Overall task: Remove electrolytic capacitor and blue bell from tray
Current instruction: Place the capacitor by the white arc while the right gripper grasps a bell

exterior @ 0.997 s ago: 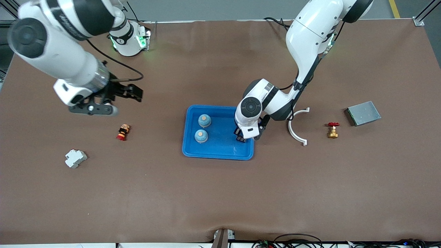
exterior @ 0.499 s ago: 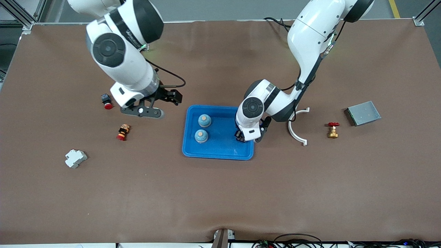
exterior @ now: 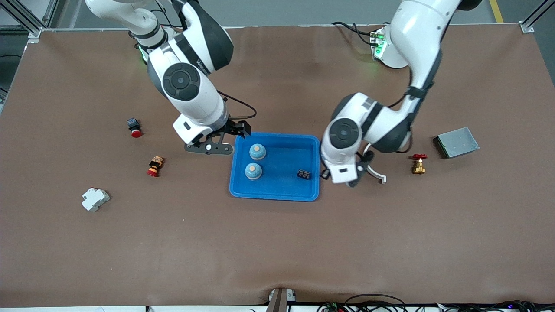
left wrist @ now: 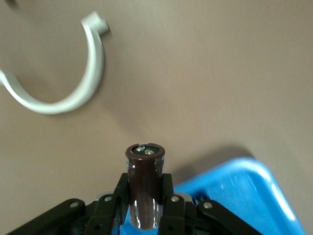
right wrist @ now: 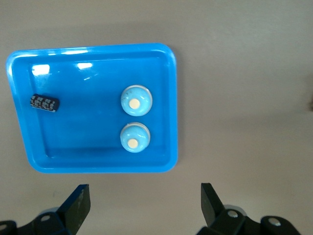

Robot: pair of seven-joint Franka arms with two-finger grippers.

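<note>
1. Far left of the front view: white breaker block (exterior: 95, 199), small red-and-yellow figure (exterior: 155, 166) and red-capped button (exterior: 134, 127) lie on the table, well apart from the tray. Not task items; I'm ignoring them.
2. Left of centre: right gripper (exterior: 222, 141) hangs just beside the tray's edge at the right arm's end, fingers spread wide and holding nothing. The right wrist view looks straight down on the tray.
3. Centre: blue tray (exterior: 274, 193) holds two blue bells (exterior: 257, 151) (exterior: 253, 171) one behind the other, plus a small dark component (exterior: 304, 174) near the rim at the left arm's end.
4. Right of centre: left gripper (left wrist: 145, 205) is clamped on the electrolytic capacitor (left wrist: 145, 183), a dark cylinder. In its wrist view it's past the tray corner, over bare table, with the white curved clamp (exterior: 373, 170) close by.
5. Far right: brass valve (exterior: 418, 164) and grey metal box (exterior: 457, 142), both untouched.
6. My read: capacitor removal is mid-step. Next I'd lower the left arm onto clear table short of the clamp and release.
7. Then the right arm has to centre over one bell and come down.
</note>
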